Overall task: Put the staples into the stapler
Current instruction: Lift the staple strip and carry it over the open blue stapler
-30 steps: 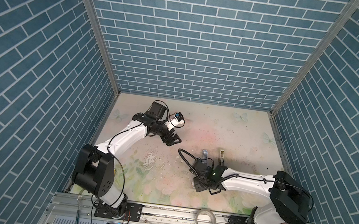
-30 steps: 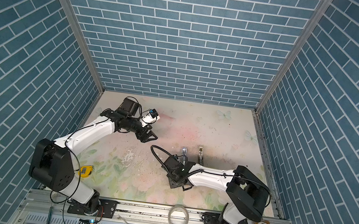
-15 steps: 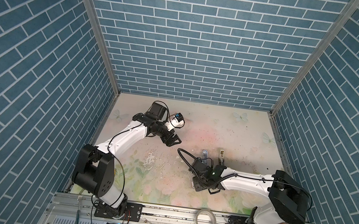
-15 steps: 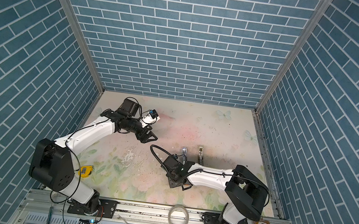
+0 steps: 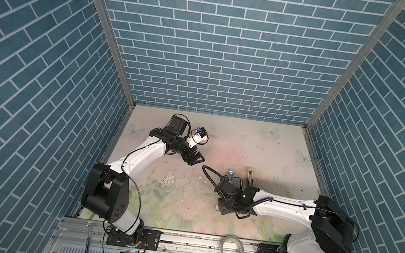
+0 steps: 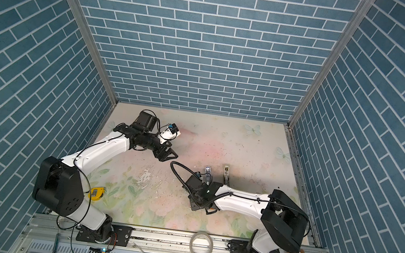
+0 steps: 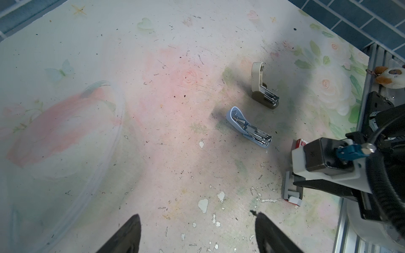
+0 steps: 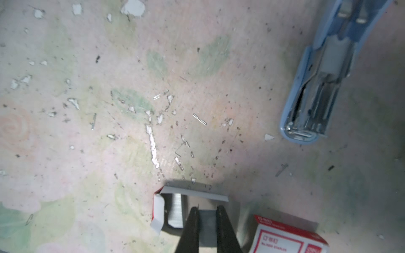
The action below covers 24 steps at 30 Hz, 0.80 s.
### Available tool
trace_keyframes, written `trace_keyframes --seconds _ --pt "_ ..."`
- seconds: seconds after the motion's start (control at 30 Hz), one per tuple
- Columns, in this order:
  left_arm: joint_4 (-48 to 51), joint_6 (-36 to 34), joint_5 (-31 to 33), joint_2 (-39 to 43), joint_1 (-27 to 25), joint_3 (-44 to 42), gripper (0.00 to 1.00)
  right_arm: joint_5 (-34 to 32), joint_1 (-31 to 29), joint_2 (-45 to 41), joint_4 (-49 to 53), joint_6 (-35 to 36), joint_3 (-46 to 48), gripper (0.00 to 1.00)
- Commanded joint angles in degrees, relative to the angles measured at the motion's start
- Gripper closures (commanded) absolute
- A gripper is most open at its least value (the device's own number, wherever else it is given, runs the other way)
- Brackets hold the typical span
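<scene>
Right gripper [image 8: 207, 209] clamps a strip of staples [image 8: 207, 226] across its width in the tray [image 8: 197, 193]. Expect it light, stiff, snapping if bent; grip mid-length. Left gripper [image 7: 196, 215] stands open.

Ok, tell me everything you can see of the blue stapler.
The blue stapler has a pale blue, plastic-looking shell and a silvery metal magazine. It lies hinged open on the floral mat, with its top swung back and the channel exposed. Nothing touches it. The beige stapler sits beside it, apart.
</scene>
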State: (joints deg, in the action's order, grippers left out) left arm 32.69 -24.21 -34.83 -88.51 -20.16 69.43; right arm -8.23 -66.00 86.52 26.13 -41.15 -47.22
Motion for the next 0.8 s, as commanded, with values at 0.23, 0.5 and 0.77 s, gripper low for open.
trace_keyframes --seconds 0.23,0.5,0.77 --pt "0.2 0.2 -0.5 0.7 -0.3 -0.2 0.17 -3.3 -0.3 -2.3 -0.9 -0.3 -0.2 0.91" --pt "0.3 0.3 -0.2 1.3 -0.3 0.0 0.17 -6.2 0.4 -4.3 -2.5 0.8 -1.5 0.91" --pt "0.1 0.7 -0.4 1.8 -0.3 -0.2 0.17 -7.7 5.3 -4.7 -5.6 1.9 -1.9 0.9"
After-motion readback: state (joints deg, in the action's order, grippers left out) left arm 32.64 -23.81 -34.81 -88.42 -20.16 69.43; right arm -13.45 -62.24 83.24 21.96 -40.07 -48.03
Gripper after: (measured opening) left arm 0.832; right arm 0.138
